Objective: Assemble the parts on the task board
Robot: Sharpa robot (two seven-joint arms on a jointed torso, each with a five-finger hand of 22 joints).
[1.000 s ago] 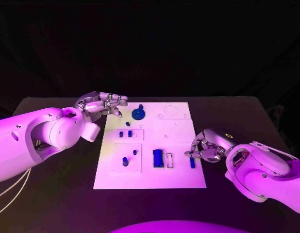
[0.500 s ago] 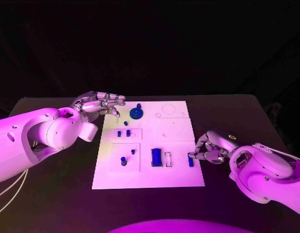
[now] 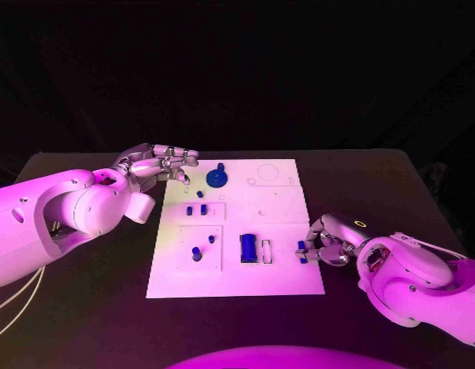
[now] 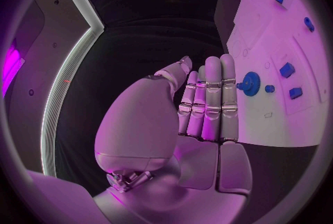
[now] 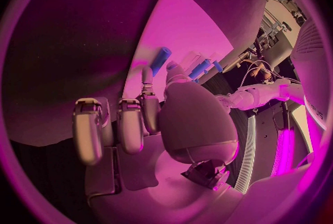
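Where fingers hide it, right hand grip on blue part unclear.

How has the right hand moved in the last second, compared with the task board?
Yes. The right hand has slid along the right edge of the task board toward the robot's side, staying beside the thin blue part near that edge.

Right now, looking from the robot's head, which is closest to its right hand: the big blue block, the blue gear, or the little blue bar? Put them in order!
From the right hand:
1. Little blue bar, right beside its fingers at the board's right edge.
2. Big blue block, farther in, mid-board on the near half.
3. Blue gear, way off at the board's far end, close to the left hand.
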